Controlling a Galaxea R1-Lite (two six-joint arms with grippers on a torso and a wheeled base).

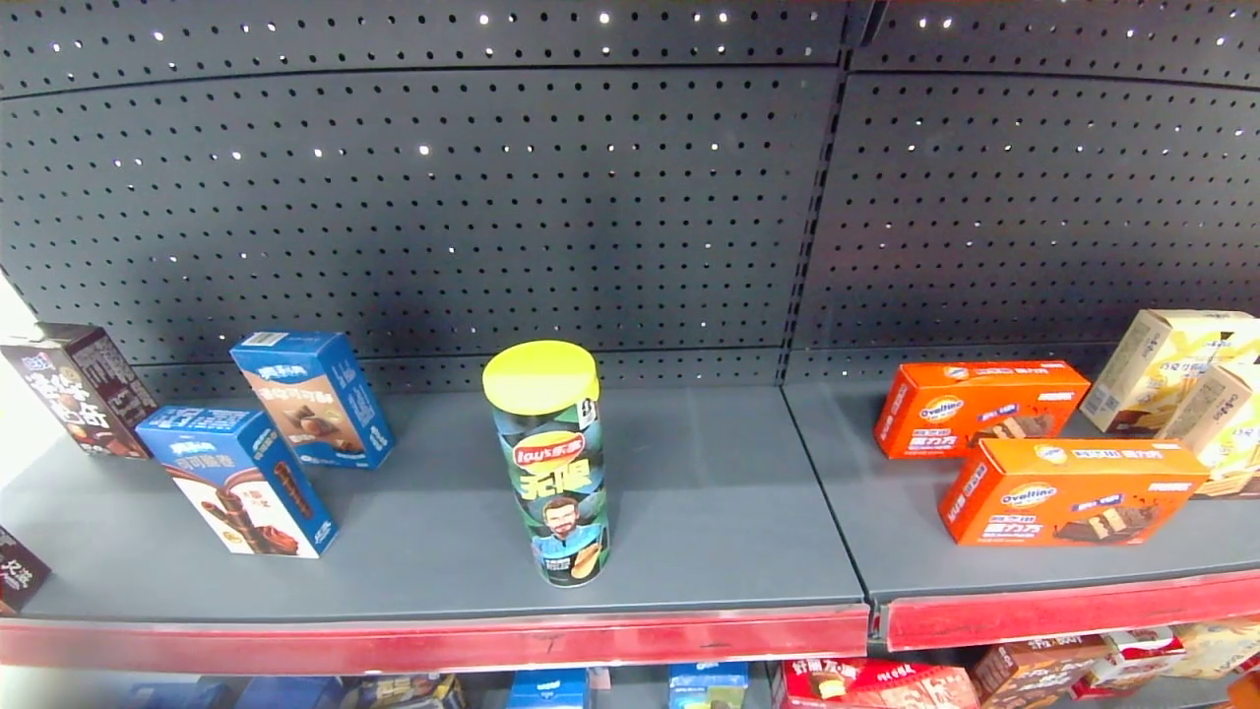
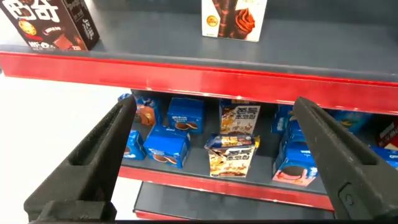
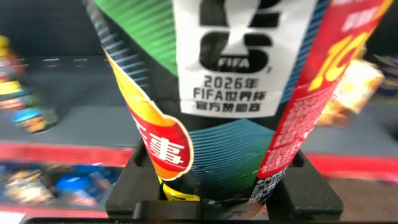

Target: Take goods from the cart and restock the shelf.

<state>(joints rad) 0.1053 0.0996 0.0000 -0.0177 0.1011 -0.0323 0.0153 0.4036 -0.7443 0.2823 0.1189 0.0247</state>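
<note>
Gripper on the right (image 3: 214,186) clamps a chip can (image 3: 236,74) just short of the shelf (image 1: 709,522); the left gripper (image 2: 211,121) hangs spread, holding nothing. One yellow-lidded can (image 1: 551,463) already stands upright mid-shelf — the held one is not yet placed, so restocking looks barely begun.

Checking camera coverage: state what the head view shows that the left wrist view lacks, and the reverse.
Head view only: the upright chip can, orange boxes, pegboard back. Left wrist view only: the open left claw. Both: the red shelf edge, the dark box, lower-shelf blue boxes.
</note>
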